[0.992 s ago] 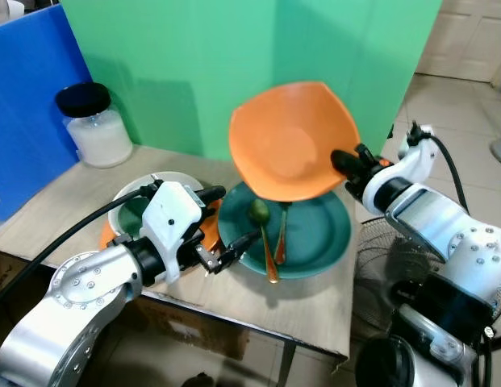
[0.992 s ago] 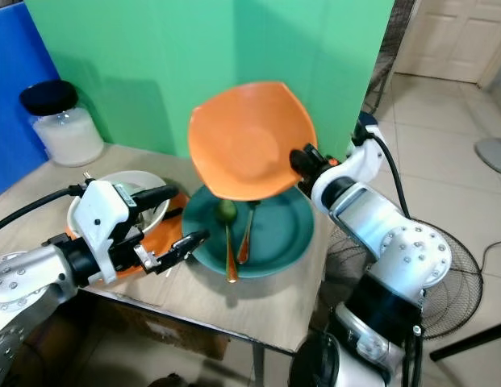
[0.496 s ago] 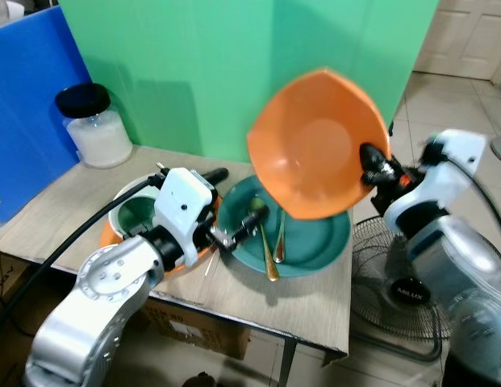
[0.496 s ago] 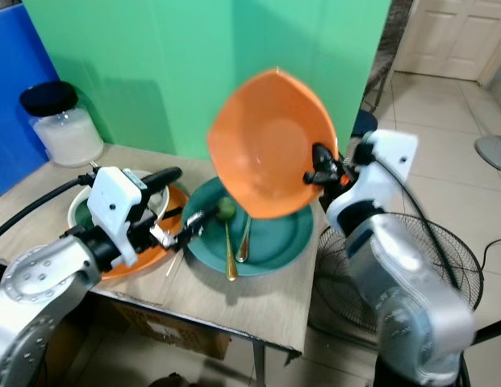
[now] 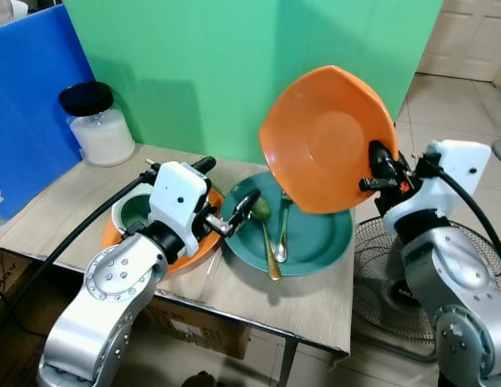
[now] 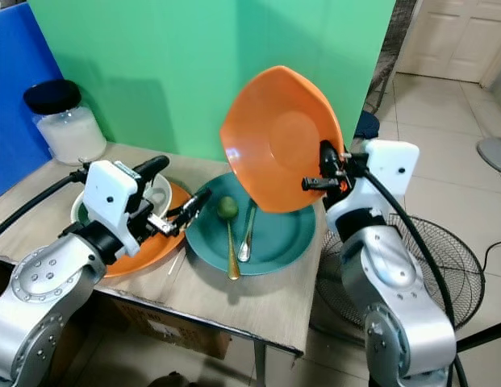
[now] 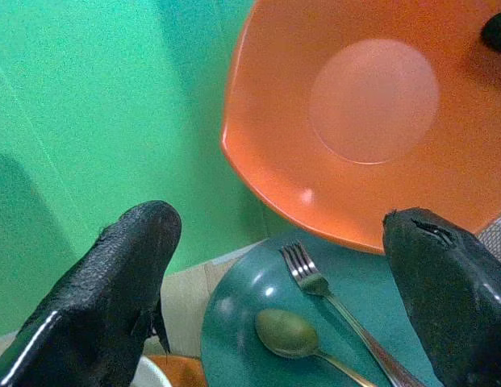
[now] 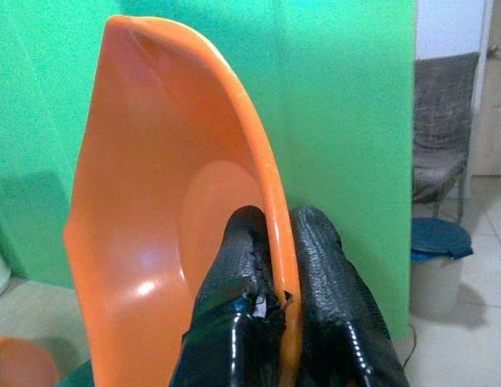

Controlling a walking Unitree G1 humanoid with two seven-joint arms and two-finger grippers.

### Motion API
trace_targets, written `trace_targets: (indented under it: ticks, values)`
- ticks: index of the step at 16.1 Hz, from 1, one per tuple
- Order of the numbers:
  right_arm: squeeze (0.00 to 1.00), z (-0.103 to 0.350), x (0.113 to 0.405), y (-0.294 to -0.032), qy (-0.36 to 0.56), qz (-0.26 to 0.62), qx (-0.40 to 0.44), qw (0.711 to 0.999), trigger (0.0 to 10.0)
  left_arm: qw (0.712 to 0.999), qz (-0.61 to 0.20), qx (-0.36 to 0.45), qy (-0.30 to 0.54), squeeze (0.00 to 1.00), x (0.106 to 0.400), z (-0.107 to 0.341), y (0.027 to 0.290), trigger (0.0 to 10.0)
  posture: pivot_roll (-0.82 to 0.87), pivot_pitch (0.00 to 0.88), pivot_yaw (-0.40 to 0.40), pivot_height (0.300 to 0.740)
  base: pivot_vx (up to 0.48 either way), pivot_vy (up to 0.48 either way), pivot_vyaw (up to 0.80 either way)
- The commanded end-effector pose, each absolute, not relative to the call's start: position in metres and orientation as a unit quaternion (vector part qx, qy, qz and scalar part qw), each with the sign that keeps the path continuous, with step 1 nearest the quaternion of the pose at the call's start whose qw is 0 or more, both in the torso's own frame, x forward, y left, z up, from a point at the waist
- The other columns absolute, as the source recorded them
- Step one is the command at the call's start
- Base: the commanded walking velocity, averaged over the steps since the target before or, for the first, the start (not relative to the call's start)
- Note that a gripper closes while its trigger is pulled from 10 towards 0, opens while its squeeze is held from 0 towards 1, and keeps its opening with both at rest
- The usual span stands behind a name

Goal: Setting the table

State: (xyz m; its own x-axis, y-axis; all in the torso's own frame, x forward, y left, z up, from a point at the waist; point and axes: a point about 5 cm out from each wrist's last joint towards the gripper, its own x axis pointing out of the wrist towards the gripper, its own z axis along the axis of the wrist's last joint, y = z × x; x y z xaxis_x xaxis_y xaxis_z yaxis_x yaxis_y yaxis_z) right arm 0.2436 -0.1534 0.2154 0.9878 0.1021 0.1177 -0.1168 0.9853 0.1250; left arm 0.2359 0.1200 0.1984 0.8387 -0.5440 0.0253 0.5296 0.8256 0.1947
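Right gripper (image 8: pixel 270 302) pinches the tilted orange bowl's (image 5: pixel 327 137) rim, aloft.

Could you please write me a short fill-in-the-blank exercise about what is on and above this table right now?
1. The right end effector pinches the rim of the ____ bowl.
2. A fork and a ____ lie on the teal plate.
3. The jar has a ____ lid.

Missing words: orange; spoon; black

A glass jar (image 5: pixel 98 122) with a black lid stood far left, before a blue board (image 5: pixel 28 97). A green backdrop (image 5: pixel 202 64) rose behind. A fan (image 5: pixel 379 266) sat on the tiled floor (image 5: pixel 452 113), right.
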Motion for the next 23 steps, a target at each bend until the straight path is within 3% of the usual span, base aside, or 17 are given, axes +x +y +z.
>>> trace_targets:
  ticks: [1,9,15,23]
  values:
    - [0.0,0.224,0.24,-0.156,-0.089,0.049,0.059,0.993,10.0,0.955,-0.275,0.101,-0.046,0.0,0.237,0.2,0.119,10.0,0.09,0.0,0.037,0.74,0.0,0.0,-0.8]
    - [0.0,0.22,0.241,-0.145,-0.088,0.083,0.069,0.99,10.0,0.964,-0.239,0.106,-0.044,0.0,0.238,0.199,0.126,10.0,0.1,0.0,0.022,0.74,0.0,0.0,-0.78]
    - [0.0,0.211,0.249,-0.141,-0.057,0.087,0.082,0.991,10.0,0.983,-0.14,0.111,-0.029,0.0,0.247,0.187,0.147,10.0,0.1,0.0,0.017,0.74,0.0,0.0,0.0]
    - [0.0,0.21,0.248,-0.15,-0.065,0.051,0.096,0.992,10.0,0.984,-0.141,0.098,-0.051,0.0,0.247,0.192,0.142,10.0,0.1,0.0,0.019,0.74,0.0,0.0,-0.8]
